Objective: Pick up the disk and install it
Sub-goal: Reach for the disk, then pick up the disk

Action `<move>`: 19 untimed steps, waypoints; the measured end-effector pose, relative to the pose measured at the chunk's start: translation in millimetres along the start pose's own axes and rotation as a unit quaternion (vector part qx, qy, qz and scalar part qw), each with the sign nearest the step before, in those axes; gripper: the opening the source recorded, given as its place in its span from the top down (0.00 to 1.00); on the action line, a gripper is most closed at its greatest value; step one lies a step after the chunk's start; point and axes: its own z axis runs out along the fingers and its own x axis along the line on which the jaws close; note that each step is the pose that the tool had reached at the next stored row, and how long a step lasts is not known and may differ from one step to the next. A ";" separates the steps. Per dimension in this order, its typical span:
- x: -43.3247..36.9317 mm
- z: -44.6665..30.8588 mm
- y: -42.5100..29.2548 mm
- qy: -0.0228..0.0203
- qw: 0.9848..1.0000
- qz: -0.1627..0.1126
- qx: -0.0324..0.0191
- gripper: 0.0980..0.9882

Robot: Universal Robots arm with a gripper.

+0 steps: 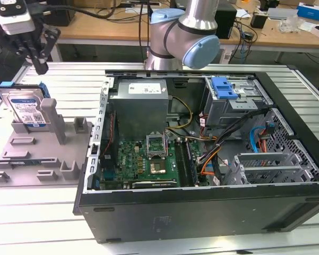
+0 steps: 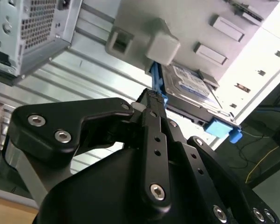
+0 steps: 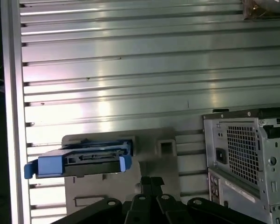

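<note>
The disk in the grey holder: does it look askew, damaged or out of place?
Nothing stands out. The disk stands on its edge in a slot of the grey holder, beside an upright post, with no damage visible. The pincer hangs shut above it, not touching.

I count one disk (image 1: 25, 106) and one grey holder (image 1: 69, 170). There is one open computer case (image 1: 201, 212), and in it one power supply (image 1: 140, 103), one green motherboard (image 1: 143, 159) and one blue latch (image 1: 224, 87). Blue cables (image 1: 252, 139): two, I think, though the tangle blurs them. One claw (image 1: 41, 66) is mine.
</note>
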 end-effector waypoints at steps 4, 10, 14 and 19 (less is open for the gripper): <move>20.2 1.7 8.7 0.000 1.000 0.000 0.000 0.99; 24.2 1.9 9.5 0.000 1.000 0.000 0.000 0.99; 24.5 1.9 9.4 0.001 1.000 0.000 0.000 0.99; 24.8 1.9 9.4 0.001 1.000 0.000 0.000 0.99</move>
